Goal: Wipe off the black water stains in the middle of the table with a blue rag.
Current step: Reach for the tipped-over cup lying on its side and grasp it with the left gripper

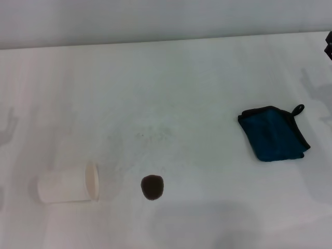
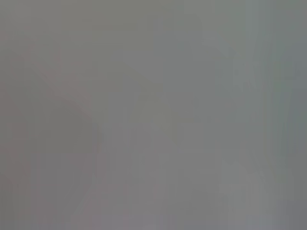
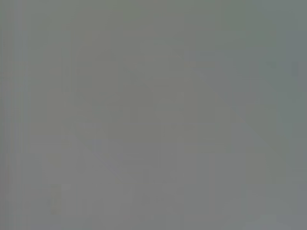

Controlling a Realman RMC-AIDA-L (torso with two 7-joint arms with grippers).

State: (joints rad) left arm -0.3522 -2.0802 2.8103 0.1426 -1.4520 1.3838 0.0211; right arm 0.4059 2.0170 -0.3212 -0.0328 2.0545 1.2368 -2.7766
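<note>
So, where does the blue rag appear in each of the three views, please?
Head view: the blue rag lies folded on the right part of the table, its black loop toward the far right.
Left wrist view: not in it; only a plain grey field shows.
Right wrist view: not in it; the same plain grey.
Shared landmark: none; only the head view shows the rag, the dark stain and the tipped paper cup.

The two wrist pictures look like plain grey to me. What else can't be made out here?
- Both wrist views: flat grey, nothing recognisable in either.
- Right claw: only a dark sliver at the head view's right edge; open or shut cannot be told.
- Left claw: not in any view.
- White paper cup: lies on its side on the table; its inside is hidden.
- Blue rag: folded, inner layers hidden.
</note>
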